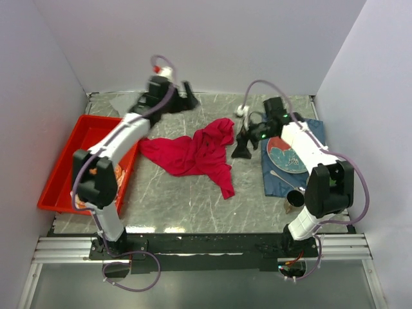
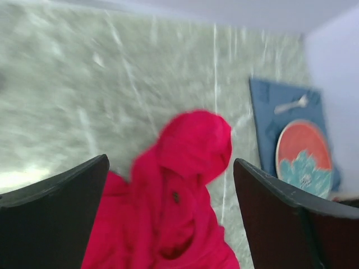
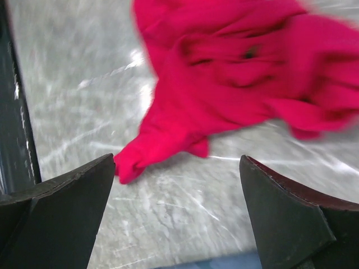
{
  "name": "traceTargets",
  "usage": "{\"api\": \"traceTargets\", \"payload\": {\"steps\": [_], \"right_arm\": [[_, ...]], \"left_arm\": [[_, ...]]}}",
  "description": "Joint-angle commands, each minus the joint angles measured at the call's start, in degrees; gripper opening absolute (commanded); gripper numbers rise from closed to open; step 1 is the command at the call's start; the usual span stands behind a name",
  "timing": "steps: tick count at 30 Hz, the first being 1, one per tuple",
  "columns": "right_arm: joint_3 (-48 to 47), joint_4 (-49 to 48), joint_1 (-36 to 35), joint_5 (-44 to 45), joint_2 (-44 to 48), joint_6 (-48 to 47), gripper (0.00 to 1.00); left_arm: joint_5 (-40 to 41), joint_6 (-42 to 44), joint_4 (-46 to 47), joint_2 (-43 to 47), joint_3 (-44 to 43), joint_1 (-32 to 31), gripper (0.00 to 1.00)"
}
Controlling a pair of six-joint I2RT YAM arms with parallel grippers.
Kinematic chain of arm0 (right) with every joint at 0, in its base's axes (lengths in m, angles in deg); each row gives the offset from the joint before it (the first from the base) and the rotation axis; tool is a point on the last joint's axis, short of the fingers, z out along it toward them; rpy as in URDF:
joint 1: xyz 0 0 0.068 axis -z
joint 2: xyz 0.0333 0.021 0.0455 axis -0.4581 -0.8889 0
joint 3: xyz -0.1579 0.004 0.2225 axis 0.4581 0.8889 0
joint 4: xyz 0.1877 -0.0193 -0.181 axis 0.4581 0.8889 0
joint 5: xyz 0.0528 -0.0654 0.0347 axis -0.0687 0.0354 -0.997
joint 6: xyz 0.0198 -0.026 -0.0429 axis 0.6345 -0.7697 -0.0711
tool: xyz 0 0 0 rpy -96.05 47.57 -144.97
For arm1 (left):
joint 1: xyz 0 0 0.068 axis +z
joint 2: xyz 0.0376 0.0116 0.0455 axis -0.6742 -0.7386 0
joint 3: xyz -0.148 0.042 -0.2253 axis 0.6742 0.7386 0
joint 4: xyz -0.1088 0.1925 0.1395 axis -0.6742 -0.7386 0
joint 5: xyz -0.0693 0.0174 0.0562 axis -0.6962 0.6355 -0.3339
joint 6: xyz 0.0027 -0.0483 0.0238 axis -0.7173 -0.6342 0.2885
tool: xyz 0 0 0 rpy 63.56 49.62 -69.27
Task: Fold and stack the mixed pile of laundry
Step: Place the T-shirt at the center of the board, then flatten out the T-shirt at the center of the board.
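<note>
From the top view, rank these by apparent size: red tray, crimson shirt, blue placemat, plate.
1. red tray, though the left arm hides some of it.
2. crimson shirt.
3. blue placemat.
4. plate.

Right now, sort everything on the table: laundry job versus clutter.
Job: crimson shirt; orange-and-white cloth, mostly hidden.
Clutter: red tray, blue placemat, plate, spoon, metal cup.

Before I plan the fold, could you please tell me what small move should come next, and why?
Probably lower the right claw onto the crimson shirt: the claw stands open and empty beside it, and the shirt lies crumpled.
</note>
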Motion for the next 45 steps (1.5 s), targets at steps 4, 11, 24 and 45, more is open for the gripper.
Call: {"api": "traceTargets", "payload": {"steps": [4, 11, 24, 45], "right_arm": [[-5.54, -5.63, -4.38, 1.79, -5.80, -20.23, 1.00], [-34.49, 5.72, -6.13, 6.44, -26.46, -32.12, 0.98], [-39.69, 2.63, -10.62, 15.33, -36.84, -28.87, 0.67], [-48.30, -7.82, -4.73, 20.25, -23.67, -0.75, 0.00]], "left_arm": [[-28.50, -1.73, 1.31, 8.80, 15.79, 9.15, 0.85], [-25.27, -9.10, 10.35, 12.23, 31.38, -0.26, 0.72], [-8.65, -16.14, 4.75, -2.25, 23.15, -5.98, 0.82], [-4.09, 4.21, -23.99, 8.97, 1.55, 0.77, 0.01]]}}
